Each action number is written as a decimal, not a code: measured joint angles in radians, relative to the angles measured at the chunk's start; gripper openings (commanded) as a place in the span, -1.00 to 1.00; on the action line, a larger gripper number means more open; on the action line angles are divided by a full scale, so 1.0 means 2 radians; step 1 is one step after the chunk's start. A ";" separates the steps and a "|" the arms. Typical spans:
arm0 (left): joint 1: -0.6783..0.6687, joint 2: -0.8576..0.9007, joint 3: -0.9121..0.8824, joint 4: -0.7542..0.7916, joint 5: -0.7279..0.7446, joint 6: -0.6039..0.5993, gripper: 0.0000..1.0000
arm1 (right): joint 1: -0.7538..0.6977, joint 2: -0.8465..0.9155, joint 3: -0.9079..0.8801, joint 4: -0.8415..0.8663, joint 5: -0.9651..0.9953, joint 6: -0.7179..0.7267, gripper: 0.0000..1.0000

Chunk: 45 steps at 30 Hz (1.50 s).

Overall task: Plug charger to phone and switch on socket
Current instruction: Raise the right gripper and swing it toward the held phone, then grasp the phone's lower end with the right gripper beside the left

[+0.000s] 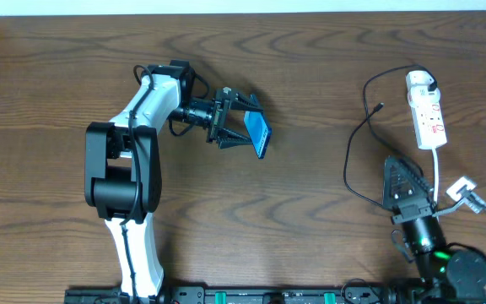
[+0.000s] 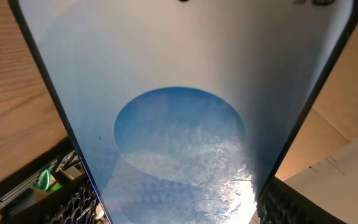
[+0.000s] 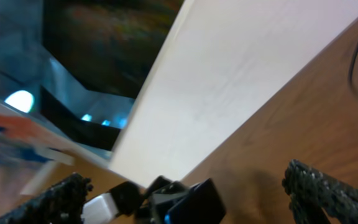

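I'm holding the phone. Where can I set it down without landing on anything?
Free: the wide bare table between the phone and the loop of the charger. Crowded: the right side, where the charger, the socket, its white cord and the right gripper sit close together.

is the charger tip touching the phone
Apart. Overhead view: the phone sits in the left gripper, with a wide stretch of table between it and the charger tip.
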 measured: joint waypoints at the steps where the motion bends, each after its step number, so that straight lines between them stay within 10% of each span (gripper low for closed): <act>1: 0.000 0.000 0.000 0.000 -0.001 0.000 0.49 | 0.000 0.025 0.026 -0.015 0.003 -0.024 0.98; 16: 0.000 0.000 -0.001 0.000 -0.004 -0.001 0.49 | 0.094 0.407 0.424 -0.343 -0.035 -0.169 0.99; 30: 0.000 0.000 -0.001 0.000 -0.004 -0.001 0.49 | 0.182 0.524 0.438 -0.290 -0.084 -0.177 0.99; 45: 0.000 0.000 -0.001 0.000 -0.004 -0.001 0.49 | 0.408 0.577 0.439 -0.289 0.244 -0.134 0.84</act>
